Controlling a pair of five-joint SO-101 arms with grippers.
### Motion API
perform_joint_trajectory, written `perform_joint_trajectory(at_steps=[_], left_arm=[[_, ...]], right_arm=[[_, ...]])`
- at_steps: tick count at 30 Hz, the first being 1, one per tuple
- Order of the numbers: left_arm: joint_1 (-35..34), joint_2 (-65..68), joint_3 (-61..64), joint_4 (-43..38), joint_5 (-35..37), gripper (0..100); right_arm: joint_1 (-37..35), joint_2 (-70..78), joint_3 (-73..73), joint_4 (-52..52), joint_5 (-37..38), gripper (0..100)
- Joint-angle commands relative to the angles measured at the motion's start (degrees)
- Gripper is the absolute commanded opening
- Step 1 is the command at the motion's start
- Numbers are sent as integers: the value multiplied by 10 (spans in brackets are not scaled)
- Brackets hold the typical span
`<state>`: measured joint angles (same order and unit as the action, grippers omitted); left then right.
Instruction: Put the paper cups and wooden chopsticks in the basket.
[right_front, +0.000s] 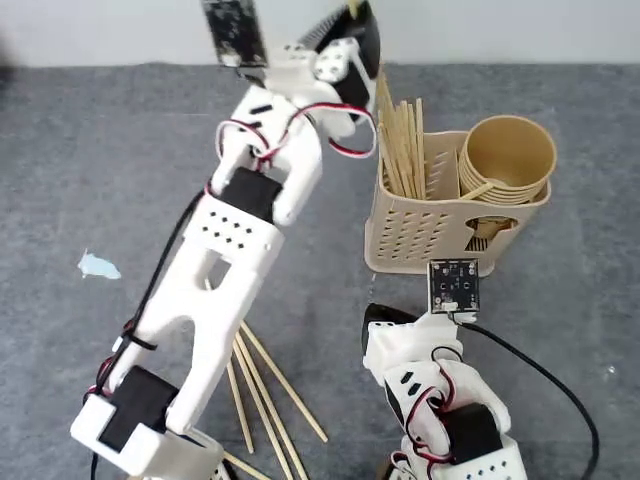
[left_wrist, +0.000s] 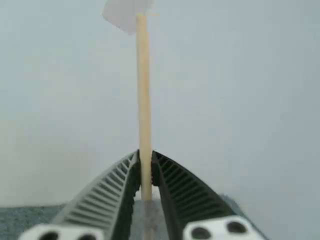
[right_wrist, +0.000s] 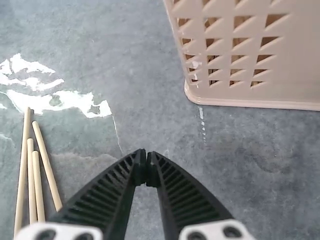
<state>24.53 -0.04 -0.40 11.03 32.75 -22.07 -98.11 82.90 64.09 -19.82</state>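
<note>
A beige slotted basket (right_front: 430, 235) (right_wrist: 250, 55) stands at the back right. It holds a stack of paper cups (right_front: 510, 160) and a bundle of wooden chopsticks (right_front: 402, 140). My left gripper (right_front: 352, 30) (left_wrist: 145, 172) is raised just left of the basket's top, shut on one chopstick (left_wrist: 143, 90) that points up past its fingertips. Several more chopsticks (right_front: 265, 385) (right_wrist: 32, 170) lie on the grey mat under the left arm. My right gripper (right_front: 378, 316) (right_wrist: 146, 169) is low over the mat in front of the basket, shut with nothing in it.
A pale blue scrap (right_front: 98, 266) lies on the mat at the left. White scuff marks (right_wrist: 50, 95) show on the mat near the loose chopsticks. The left arm's long white body (right_front: 215, 290) stretches across the middle of the table.
</note>
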Motion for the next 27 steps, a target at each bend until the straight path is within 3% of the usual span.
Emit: perform_joint_trajectory(at_steps=[1,6,9,23,27], left_arm=[[16,-4,12,-14,-30,34],[35,-11,30,9,-47,136],[38,-20,22,46,-47,148],[18,-172,0,342,-43,148],[11,-202,0,472,-43,146]], right_arm=[[0,1,-3,-15,-6,13],[0,1,-3,-15,-6,13],[0,1,-3,-15,-6,13],[0,1,-3,-15,-6,13],[0,1,0,-15,-6,13]])
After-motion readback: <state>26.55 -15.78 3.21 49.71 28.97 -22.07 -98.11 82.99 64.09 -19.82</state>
